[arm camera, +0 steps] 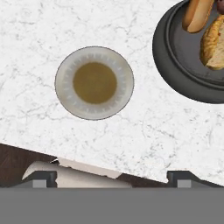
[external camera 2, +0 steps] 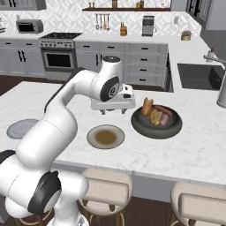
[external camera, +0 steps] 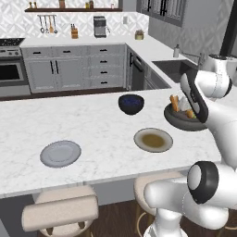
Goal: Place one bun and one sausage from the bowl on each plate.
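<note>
Two golden buns [external camera 2: 147,106] [external camera 2: 155,116] and pinkish-red sausages [external camera 2: 165,110] lie in a wide shallow dark pan [external camera 2: 156,129] at the counter's right. A small navy bowl [external camera: 131,103] stands behind it to the left; I cannot make out what it holds. The cream-rimmed plate [arm camera: 94,82] with its brown centre lies bare, just left of the pan [arm camera: 175,74]. The grey plate [external camera: 60,153] lies bare at far left. My gripper [arm camera: 114,179] hangs open and empty above the counter, pointing straight down near the cream plate [external camera 2: 105,136].
Two padded stools [external camera 2: 108,183] [external camera: 60,210] stand under the counter's front edge. A sink [external camera 2: 198,75] with a faucet [external camera 2: 219,84] sits at the back right. Bare marble stretches between the two plates.
</note>
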